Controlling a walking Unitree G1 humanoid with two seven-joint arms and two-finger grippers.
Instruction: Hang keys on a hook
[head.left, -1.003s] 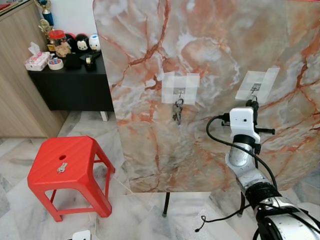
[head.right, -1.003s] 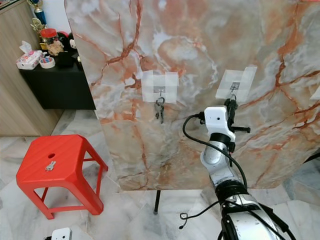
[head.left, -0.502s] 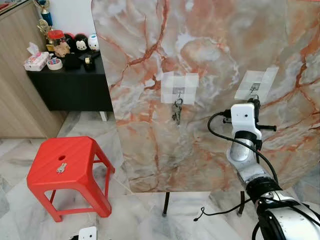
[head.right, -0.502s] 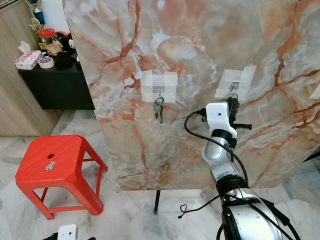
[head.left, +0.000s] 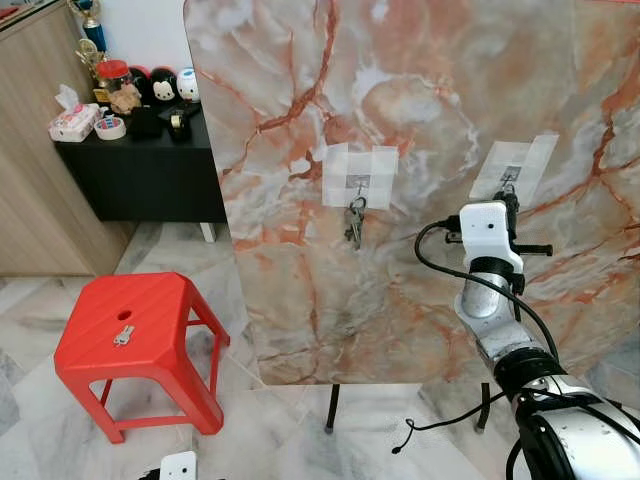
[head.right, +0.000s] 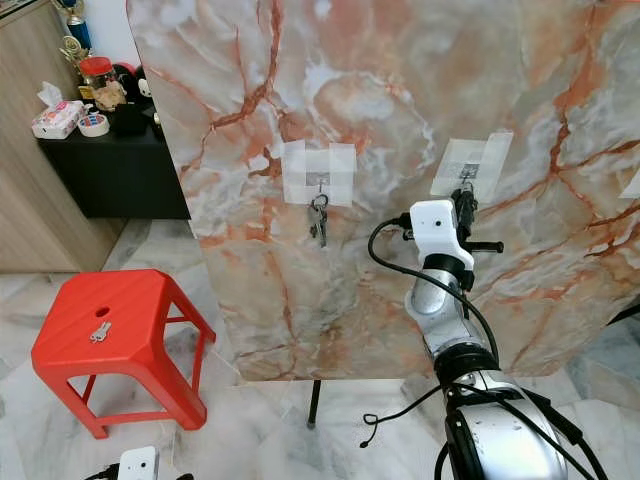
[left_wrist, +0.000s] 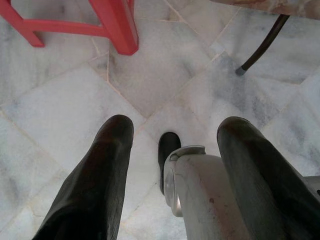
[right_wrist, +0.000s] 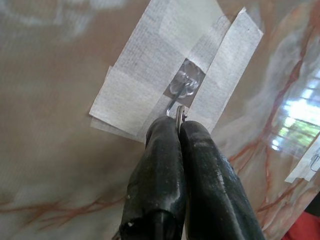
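**Key ring pinched at the taped hook**

In the right wrist view we see a thin metal key ring (right_wrist: 179, 114) nipped between the tips of the right gripper (right_wrist: 179, 131), whose two black fingers (right_wrist: 159, 165) are pressed tight together on it; the ring sits just below, and seems to touch, the small clear hook (right_wrist: 181, 86) that strips of white tape (right_wrist: 145, 70) fix to the marble-patterned board (head.left: 420, 90); whether the ring is already over the hook we cannot tell. From the head views the same gripper (head.left: 509, 203) is raised against the board at the right-hand taped patch (head.left: 515, 168), with the white wrist camera housing (head.left: 485, 228) just under it and a black cable (head.left: 440, 275) looping down the silver arm.

Further to the left on the board a second taped hook (head.left: 359, 177) carries a bunch of keys (head.left: 354, 222) hanging straight down; well apart, on the seat of a red plastic stool (head.left: 160, 345), lies another small key (head.left: 124, 336).

The left gripper (left_wrist: 172, 145) hangs over the marble floor (left_wrist: 165, 65) with its fingers spread and nothing between them, near a leg of the stool; a black side table (head.left: 140, 165) with small ornaments stands behind.
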